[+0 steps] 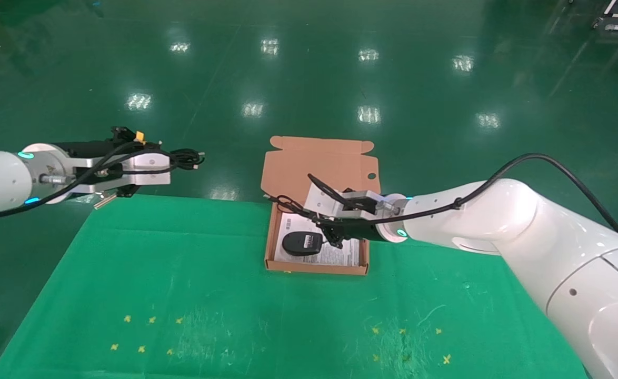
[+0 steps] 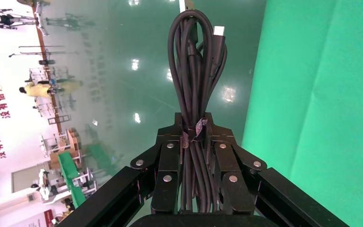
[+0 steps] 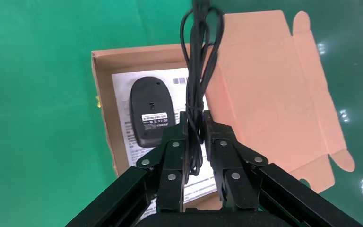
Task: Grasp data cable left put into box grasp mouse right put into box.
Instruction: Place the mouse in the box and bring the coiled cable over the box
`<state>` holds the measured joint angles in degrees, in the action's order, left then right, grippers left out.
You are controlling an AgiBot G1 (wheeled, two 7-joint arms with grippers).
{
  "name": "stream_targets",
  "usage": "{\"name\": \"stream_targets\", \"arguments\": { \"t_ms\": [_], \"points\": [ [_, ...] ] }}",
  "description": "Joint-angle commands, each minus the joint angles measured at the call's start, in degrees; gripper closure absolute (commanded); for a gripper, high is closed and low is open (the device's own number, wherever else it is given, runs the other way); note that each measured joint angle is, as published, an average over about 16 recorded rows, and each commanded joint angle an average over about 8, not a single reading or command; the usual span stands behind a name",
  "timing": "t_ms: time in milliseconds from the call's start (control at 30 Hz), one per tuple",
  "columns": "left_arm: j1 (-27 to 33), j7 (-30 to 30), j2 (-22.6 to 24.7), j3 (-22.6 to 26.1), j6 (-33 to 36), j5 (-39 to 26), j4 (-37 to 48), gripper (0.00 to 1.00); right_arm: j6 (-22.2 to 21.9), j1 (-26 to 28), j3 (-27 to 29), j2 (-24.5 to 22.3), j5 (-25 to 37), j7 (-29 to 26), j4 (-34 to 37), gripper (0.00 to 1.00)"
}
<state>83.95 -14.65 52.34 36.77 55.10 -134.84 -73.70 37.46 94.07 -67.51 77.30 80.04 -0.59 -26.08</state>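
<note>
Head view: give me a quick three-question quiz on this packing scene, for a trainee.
1. True or false: the mouse lies inside the box.
2. What does the left gripper hold? A) the cable bundle B) the mouse C) nothing
3. Fill in: the right gripper, over the box, is clamped on the mouse's ____.
Key: 1 true; 2 A; 3 cord.
</note>
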Motion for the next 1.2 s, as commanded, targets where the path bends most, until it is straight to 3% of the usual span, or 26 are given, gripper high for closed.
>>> {"name": "stream_targets", "arguments": {
  "t_ms": [33,333,567,933,1200],
  "points": [
    [0.06,-0.03,-0.07,-0.05,0.02,-0.04,0.03,1.00,0.08,-0.01,-0.10,-0.23,-0.16,0.08,-0.30,0.00],
    [-2.07,1.00,2.19,1.35,-0.99,0.50,-1.01,1.00,0.47,1.21,-0.73,-3.66,0.64,-0.84,-4.64,0.00],
    [-5.65,1.74,5.72,3.24,-4.07,-0.82,-1.48,1.00,2.25,3.52,-1.74,-12.16,3.10,-4.86,-14.54,0.00],
    [-9.06,0.25,17.73,5.46,-13.30,-6.63,6.20,1.00,5.59,7.59,-5.18,-27.26,13.00,-21.13,-38.79,0.00],
    [-9.52,1.25,24.13,7.88,-18.01,-7.29,13.52,1.00,9.11,11.27,-6.21,-33.50,21.55,-34.06,-50.37,0.00]
  ]
}}
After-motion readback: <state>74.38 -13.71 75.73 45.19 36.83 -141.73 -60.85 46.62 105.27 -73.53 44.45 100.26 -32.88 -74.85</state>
